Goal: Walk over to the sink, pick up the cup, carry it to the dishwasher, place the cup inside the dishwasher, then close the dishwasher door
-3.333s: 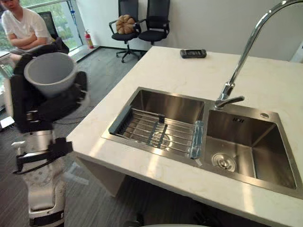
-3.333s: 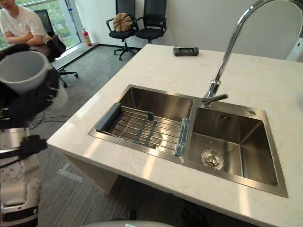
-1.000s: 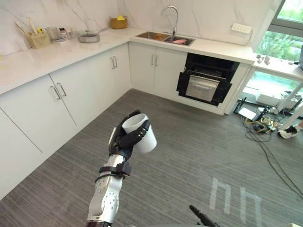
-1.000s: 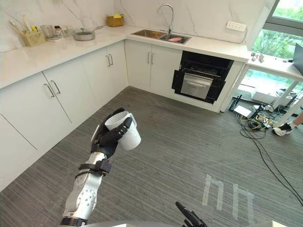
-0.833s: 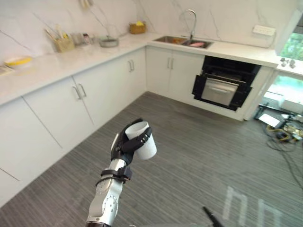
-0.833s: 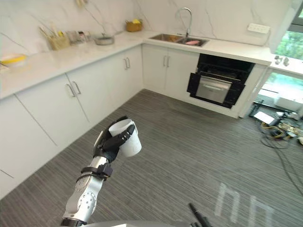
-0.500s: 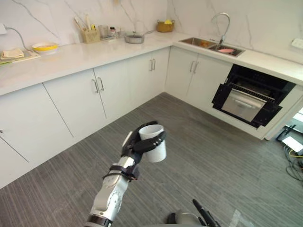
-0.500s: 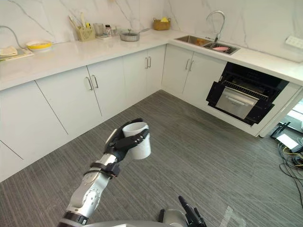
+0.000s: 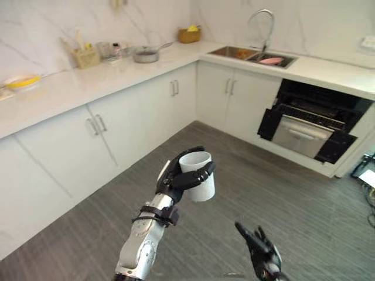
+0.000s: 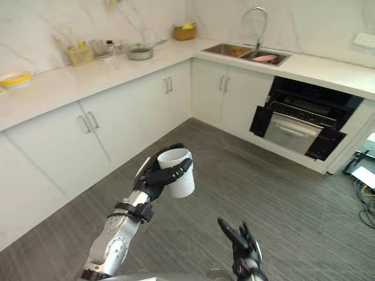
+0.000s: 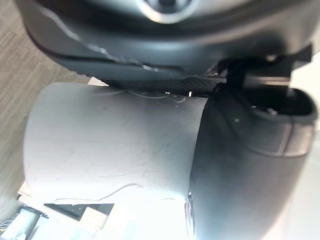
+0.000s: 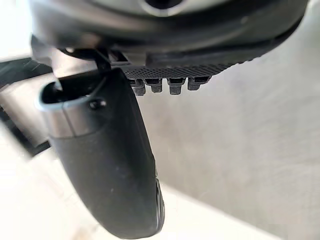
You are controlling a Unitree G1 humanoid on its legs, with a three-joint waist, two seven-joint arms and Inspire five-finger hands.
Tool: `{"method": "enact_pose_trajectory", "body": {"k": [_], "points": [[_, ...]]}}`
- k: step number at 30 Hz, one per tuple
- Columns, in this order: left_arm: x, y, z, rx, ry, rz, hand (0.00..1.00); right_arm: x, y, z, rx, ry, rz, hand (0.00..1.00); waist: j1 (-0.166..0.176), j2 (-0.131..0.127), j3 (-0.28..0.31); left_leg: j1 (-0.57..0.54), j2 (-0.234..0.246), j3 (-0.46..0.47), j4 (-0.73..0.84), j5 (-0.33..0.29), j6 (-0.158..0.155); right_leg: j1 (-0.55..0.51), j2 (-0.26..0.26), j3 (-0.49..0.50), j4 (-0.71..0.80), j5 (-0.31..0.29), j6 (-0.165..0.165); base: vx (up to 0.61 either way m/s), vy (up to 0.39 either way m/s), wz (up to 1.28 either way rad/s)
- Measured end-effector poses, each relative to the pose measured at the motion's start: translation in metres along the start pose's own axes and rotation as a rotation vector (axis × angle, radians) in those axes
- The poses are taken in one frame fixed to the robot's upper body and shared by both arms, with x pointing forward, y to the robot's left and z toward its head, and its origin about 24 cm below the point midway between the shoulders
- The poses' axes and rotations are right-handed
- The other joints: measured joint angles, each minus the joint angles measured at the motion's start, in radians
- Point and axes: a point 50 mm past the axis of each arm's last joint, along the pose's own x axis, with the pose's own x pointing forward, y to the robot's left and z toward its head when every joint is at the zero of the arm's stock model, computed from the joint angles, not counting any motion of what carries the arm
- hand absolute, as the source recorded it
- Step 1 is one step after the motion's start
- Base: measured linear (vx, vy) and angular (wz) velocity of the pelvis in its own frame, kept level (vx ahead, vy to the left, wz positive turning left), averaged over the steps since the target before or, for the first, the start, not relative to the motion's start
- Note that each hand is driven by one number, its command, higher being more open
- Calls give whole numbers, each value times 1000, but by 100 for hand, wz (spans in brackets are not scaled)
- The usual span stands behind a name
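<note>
Cup [image 9: 203, 188]: plain white, upright, mouth up, gripped in my left hand [image 9: 171, 182], fingers curled round it, above the floor [image 9: 304, 199]. Right hand [image 9: 262, 253] loose-fingered, empty; risen further into view than earlier

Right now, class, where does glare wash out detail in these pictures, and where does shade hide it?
Left eye view: the counter glares nearly white. Left wrist view: the cup is brightly lit, the left hand round it nearly black. Right wrist view: the right hand is a dark shape against a washed-out pale background.
</note>
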Motion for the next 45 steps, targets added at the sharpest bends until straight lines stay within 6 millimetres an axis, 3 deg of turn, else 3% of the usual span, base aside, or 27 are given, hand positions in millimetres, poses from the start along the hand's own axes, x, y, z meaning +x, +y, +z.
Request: {"method": "enact_pose_trajectory", "body": {"k": [2,4,7,8,9,11,12,14,15,16,17,18,19,22,24,26,28,29,30,31,32,36,37,38,39,42,45], "points": [[-9,12,-3,-20,-8,108,0,6,24,16,-3,-78,92,100,28,-1,0,-60,0,18,-72,-96,28,54,10,57,-36,-9,2,303,23,-99],[-25,24,0,-34,-42,204,0,13,63,38,0,-171,227,100,55,-3,0,-92,-12,48,-365,-172,33,88,11,131,-59,-26,13,448,127,-105],[-37,31,6,-15,-94,279,0,16,98,60,3,-276,351,100,70,-10,-15,-78,-102,47,-907,-134,-32,102,-17,195,-70,-67,43,376,170,-54],[-38,32,9,-7,-120,303,0,18,109,68,-1,-310,389,100,80,7,-18,-97,-108,94,-1076,-90,-104,130,-16,214,-100,-92,69,498,284,-39],[-38,32,10,-2,-128,310,0,19,111,68,-4,-309,395,100,82,9,-19,-108,-104,133,-1087,-79,-99,154,-17,219,-109,-106,80,529,304,-44],[-41,39,12,36,-126,320,0,13,109,50,-3,-255,383,100,97,-59,-46,-100,-126,233,-979,8,-25,233,-85,228,-131,-140,121,645,313,-4],[-40,40,12,41,-125,322,0,12,105,47,-32,-244,376,100,77,-82,-69,-116,-137,216,-918,15,76,246,-108,224,-105,-118,157,861,357,26],[-37,45,13,73,-122,339,0,18,100,40,-66,-197,353,100,82,-96,-70,-128,-114,212,-745,-88,87,241,-126,236,6,-54,179,716,301,-7],[-36,51,13,99,-118,352,0,22,100,34,-61,-170,338,100,94,-93,-55,-155,-108,213,-626,-142,38,224,-133,228,118,16,233,552,342,-29],[-34,51,11,132,-100,347,0,23,95,37,-73,-174,326,100,77,-103,-65,-79,-173,194,-807,-132,70,155,-175,226,329,89,362,489,360,-20],[-34,54,12,171,-94,342,0,23,95,35,-63,-167,322,100,74,-135,-55,-45,-207,216,-806,-146,96,108,-221,239,452,145,383,414,286,20],[-32,57,13,221,-75,331,0,20,95,33,-55,-165,325,100,49,-172,-59,1,-269,212,-833,-188,114,-9,-285,247,687,222,355,446,163,27],[-32,56,12,231,-63,327,0,17,95,35,-53,-178,333,100,31,-161,-49,52,-287,209,-836,-223,128,-117,-310,240,872,221,310,458,114,26],[-28,49,12,259,-60,267,0,5,95,42,-56,-230,351,100,-10,-100,-8,183,-280,158,-883,-273,125,-328,-268,221,949,137,177,467,98,37],[-19,38,14,280,-72,195,0,-4,93,51,-30,-281,346,100,-35,-78,17,245,-268,103,-902,-300,108,-394,-245,183,787,108,172,510,-60,83],[-14,20,20,344,-100,94,0,-18,88,66,26,-379,326,100,-31,-55,22,308,-232,78,-905,-349,68,-365,-233,24,250,126,183,493,-109,47],[-15,13,32,407,-146,50,0,-24,90,75,49,-443,333,100,-18,-73,9,367,-222,103,-903,-407,28,-317,-200,-99,-106,202,174,553,-143,-15],[-16,10,35,415,-168,37,0,-27,88,78,48,-472,333,100,-13,-87,0,409,-226,110,-900,-443,9,-298,-194,-140,-151,213,149,747,-208,-24],[-16,7,34,404,-175,27,0,-28,84,83,35,-497,325,100,-15,-79,-4,458,-209,108,-897,-475,-5,-277,-184,-132,-124,311,81,642,-176,-15],[-15,3,31,402,-167,13,0,-28,79,85,29,-505,309,100,-14,-56,-15,491,-192,116,-899,-488,-10,-275,-172,-136,-71,329,71,586,-142,-13],[-14,-2,27,390,-159,-10,0,-28,73,90,23,-521,284,100,-12,-28,-31,510,-164,121,-894,-487,-8,-288,-148,-124,-7,294,29,416,-99,-16],[-12,-14,20,382,-143,-86,0,-29,69,101,54,-568,225,100,-39,13,-40,445,-76,113,-646,-382,-6,-278,-106,-134,110,142,10,522,-198,-11],[-12,-17,19,376,-142,-102,0,-31,68,104,66,-586,212,100,-39,23,-31,406,-42,106,-526,-307,-6,-247,-85,-136,114,111,6,418,-192,-21],[-12,-21,16,368,-137,-122,0,-37,67,112,81,-625,202,100,-33,41,-24,308,2,48,-304,-51,-14,-191,-42,-119,111,60,3,424,-182,-38],[-12,-21,16,371,-134,-122,0,-39,68,114,81,-635,209,100,-26,37,-22,259,11,21,-219,34,-40,-167,-27,-109,102,45,0,531,-179,-54],[-13,-20,14,376,-129,-117,0,-44,71,122,93,-681,235,100,-20,40,-18,46,22,-6,-2,-77,12,-62,13,-46,82,-18,8,435,-81,-62],[-20,-13,11,363,-120,-72,0,-43,75,124,110,-681,273,100,12,34,-23,-30,13,48,-276,-216,30,31,31,81,16,-32,10,475,-3,-119]]}}
